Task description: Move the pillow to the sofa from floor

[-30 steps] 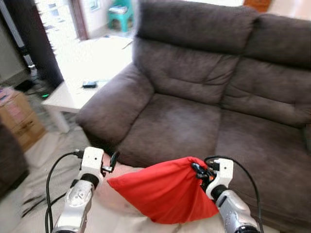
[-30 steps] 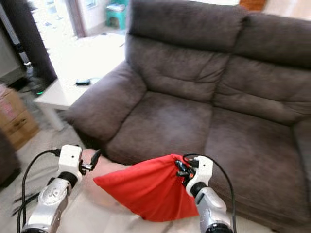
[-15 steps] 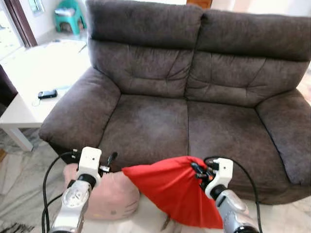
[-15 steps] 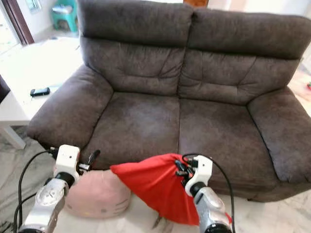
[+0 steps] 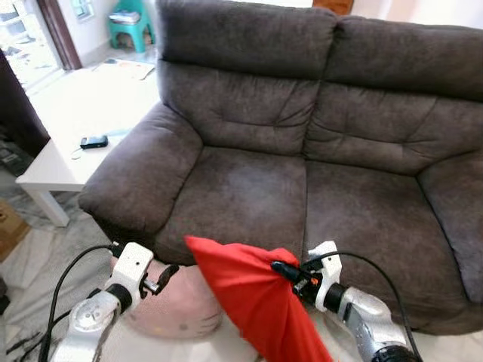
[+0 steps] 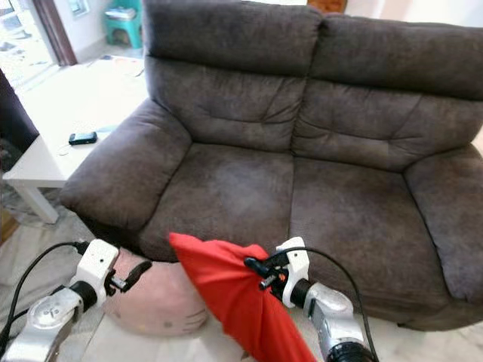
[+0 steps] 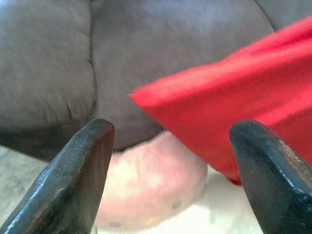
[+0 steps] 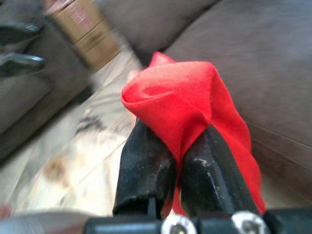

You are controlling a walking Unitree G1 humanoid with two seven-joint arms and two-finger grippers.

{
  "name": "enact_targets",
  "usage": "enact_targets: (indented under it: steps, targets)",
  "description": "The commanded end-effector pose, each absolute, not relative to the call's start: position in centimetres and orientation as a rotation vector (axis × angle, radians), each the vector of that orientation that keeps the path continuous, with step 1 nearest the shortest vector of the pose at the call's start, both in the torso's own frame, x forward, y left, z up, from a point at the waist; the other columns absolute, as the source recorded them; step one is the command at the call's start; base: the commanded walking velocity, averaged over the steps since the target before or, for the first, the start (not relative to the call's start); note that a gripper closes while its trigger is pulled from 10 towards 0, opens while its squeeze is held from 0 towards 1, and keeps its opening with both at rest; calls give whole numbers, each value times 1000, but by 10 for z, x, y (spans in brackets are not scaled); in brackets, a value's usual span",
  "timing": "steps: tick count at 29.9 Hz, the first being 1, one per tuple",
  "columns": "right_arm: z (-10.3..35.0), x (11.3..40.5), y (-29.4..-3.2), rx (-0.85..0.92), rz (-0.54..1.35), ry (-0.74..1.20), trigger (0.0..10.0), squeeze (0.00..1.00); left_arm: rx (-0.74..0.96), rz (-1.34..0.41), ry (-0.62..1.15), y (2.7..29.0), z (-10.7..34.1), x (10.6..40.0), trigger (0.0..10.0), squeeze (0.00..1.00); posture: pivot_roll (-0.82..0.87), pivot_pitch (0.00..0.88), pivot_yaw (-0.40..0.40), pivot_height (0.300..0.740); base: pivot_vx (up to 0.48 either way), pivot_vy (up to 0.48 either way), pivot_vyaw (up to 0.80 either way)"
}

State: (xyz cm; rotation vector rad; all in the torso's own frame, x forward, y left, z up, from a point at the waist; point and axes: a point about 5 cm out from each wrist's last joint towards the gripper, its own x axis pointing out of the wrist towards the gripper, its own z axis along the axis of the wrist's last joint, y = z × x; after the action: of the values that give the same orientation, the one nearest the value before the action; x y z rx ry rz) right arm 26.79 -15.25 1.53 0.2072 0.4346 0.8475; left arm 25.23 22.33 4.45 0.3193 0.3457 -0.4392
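Right wrist view shows the right gripper (image 8: 178, 161) pinched on a corner of the red pillow (image 5: 260, 302), hanging just before the sofa (image 5: 249, 188); the left gripper (image 7: 170, 165) spread and empty: carrying step, next grip the pillow's free left corner with the left gripper.

Bright daylight from upper left (wrist views blurred).

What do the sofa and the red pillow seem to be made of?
Sofa: likely a suede-like microfibre, matte grey-brown with a mottled nap and soft creases. Red pillow: thin woven cloth, matte; it bunches and folds where the right gripper pinches it.
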Motion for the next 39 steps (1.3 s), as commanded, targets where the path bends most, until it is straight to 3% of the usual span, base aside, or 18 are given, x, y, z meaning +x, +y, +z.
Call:
enact_targets:
  steps: [1, 14, 22, 26, 34, 39]
  targets:
    - [36, 277, -149, 161, 939, 348, 10000, 0, 315, -500, 367, 221, 47, 250, 10000, 0, 92, 0, -26, 740, 0, 0, 0]
    - [43, 262, -149, 114, 1152, 417, 10000, 0, 296, -789, 515, 223, 65, 226, 10000, 0, 103, 0, -23, 740, 0, 0, 0]
    - [47, 253, -149, 126, 1225, 440, 10000, 0, 340, -1050, 767, 225, 63, 185, 10000, 0, 105, 0, -17, 740, 0, 0, 0]
    - [49, 253, -150, 122, 1228, 443, 10000, 0, 439, -1083, 791, 224, 61, 180, 10000, 0, 109, 0, -18, 740, 0, 0, 0]
    - [62, 254, -146, 120, 1286, 401, 10000, 0, 724, -979, 679, 230, 52, 199, 10000, 0, 107, 0, -20, 740, 0, 0, 0]
    - [69, 252, -146, 111, 1320, 369, 10000, 0, 726, -961, 640, 230, 50, 200, 10000, 0, 108, 0, -25, 740, 0, 0, 0]
